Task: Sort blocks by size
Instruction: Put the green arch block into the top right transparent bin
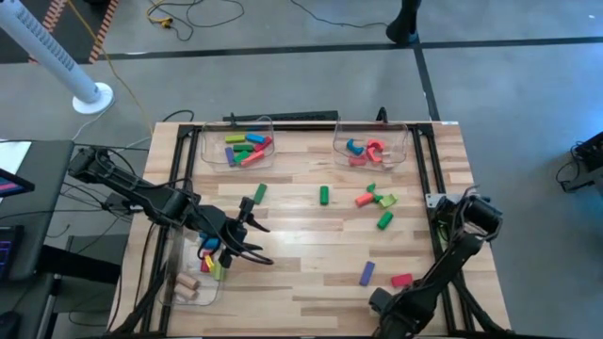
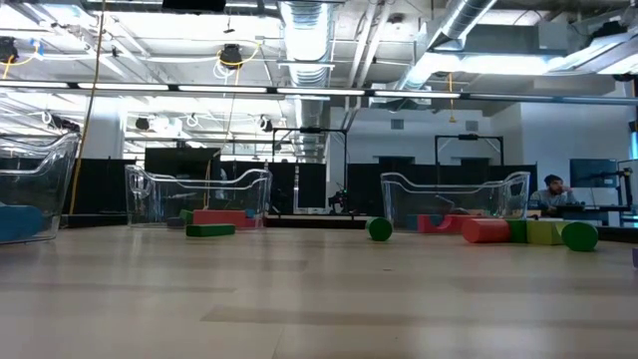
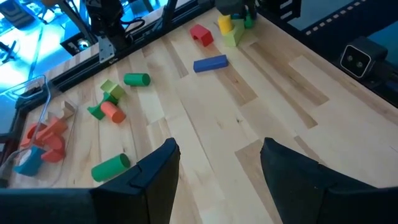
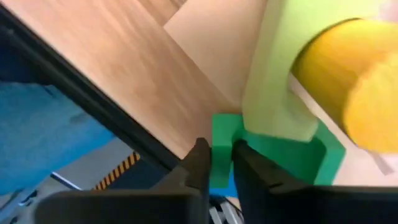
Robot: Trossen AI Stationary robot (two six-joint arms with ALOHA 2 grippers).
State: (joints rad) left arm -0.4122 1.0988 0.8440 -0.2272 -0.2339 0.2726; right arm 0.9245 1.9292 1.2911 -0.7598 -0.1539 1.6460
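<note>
Beside near-left bin [image 1: 188,282]: left claw [image 1: 252,240] open, empty | right claw [image 4: 222,163] pinching dark green block [image 4: 273,158] at tabletop [image 1: 311,254] near edge

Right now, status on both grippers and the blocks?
Left gripper open, empty, beside the near-left bin. Right gripper shut on a green block. Loose blocks remain mid-table.

Bare table [image 1: 301,254] centre — blocked rightward by green cylinder [image 1: 384,220].

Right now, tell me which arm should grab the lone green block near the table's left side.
Left. The left gripper hangs open and empty beside that green block; the right gripper is at the near edge, pinching a different green piece.
</note>
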